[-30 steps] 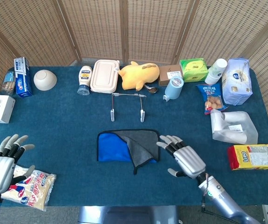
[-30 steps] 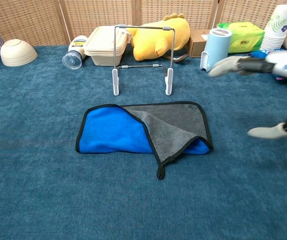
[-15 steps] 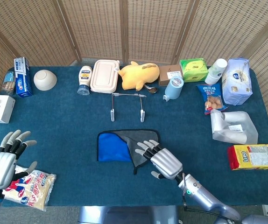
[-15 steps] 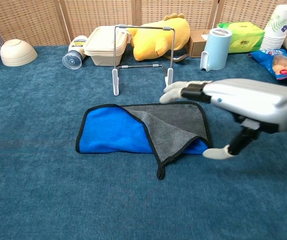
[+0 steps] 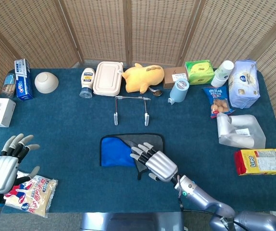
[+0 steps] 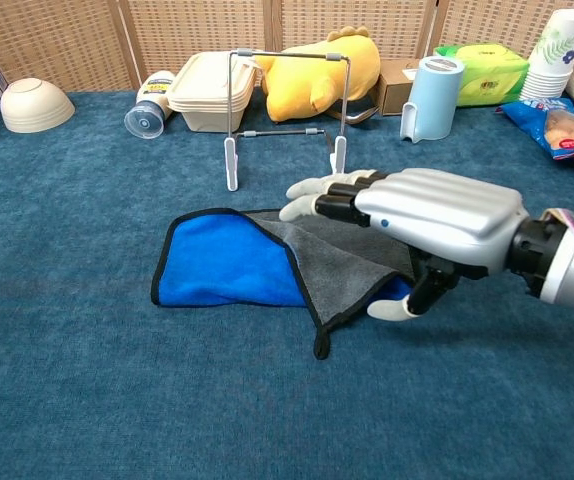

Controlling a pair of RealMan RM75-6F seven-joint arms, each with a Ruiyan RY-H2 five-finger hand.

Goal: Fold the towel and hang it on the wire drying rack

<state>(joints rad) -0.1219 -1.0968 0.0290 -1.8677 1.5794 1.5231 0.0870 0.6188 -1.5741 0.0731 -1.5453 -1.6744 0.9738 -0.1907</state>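
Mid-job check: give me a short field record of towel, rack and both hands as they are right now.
towel: blue and grey towel flat on the table, grey flap folded over its right part
rack: white-footed wire drying rack upright behind the towel, nothing hung on it
right hand: right hand over the grey flap, fingers extended, holding nothing; contact unclear
left hand: left hand at the near-left table edge, fingers apart, holding nothing
fold: partial, not yet hung

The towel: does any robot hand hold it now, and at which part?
Nothing is held. The right robot hand is over the towel with fingers stretched out and apart, not closed on it. The left robot hand is open, away from it.
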